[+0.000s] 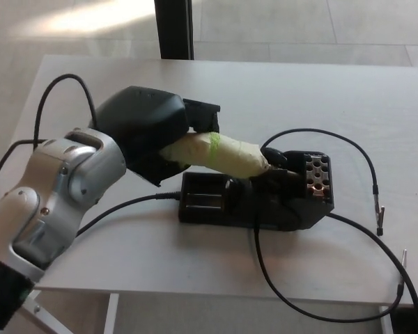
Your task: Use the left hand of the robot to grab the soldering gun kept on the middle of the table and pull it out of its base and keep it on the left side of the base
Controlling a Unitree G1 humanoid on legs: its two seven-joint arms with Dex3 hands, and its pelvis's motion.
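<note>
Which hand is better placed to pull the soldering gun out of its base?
Left. The left hand is closed around the soldering gun, whose tip end sits in the base. The right hand isn't in view.

Pale table; black cables loop across its right side — floor beyond.

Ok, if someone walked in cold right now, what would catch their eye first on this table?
Probably the left robot hand, big and black at centre-left, closed around the tape-wrapped handle of the soldering gun, whose front end still sits in the black base mid-table. Next, the black cable looping from the base toward the table's right edge.
</note>
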